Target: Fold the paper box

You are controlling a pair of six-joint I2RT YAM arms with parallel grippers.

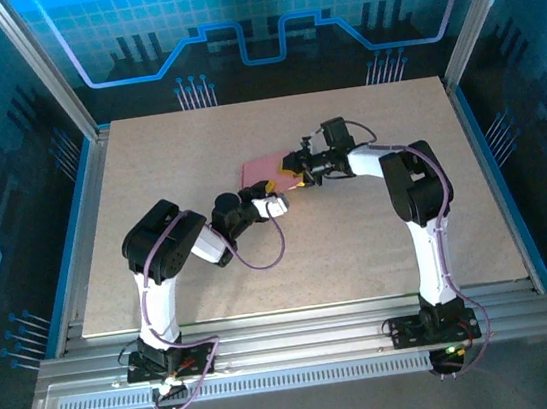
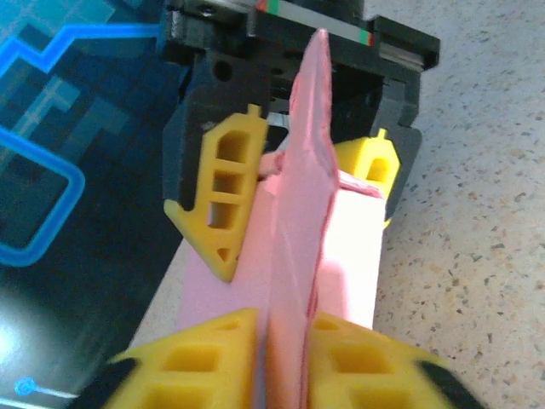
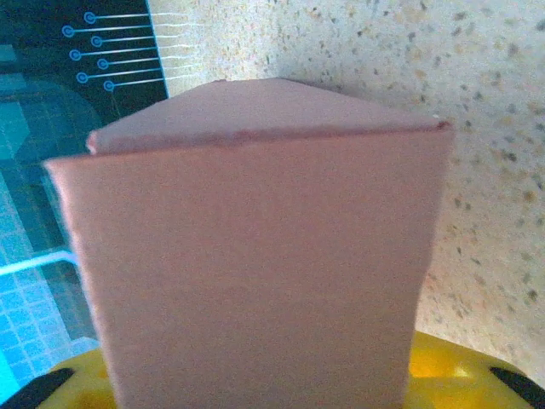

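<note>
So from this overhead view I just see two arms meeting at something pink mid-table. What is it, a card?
Observer: A paper box, partly folded. The right wrist view shows one flat pink face with another creased back behind it.
Visitor: Is the left tool holding it?
Observer: Its own camera shows the left tool with a thin edge of the pink sheet between its slightly open yellow fingers.
Visitor: And the other one?
Observer: The right tool faces it from the far end, jaws closed on the pink box.
</note>
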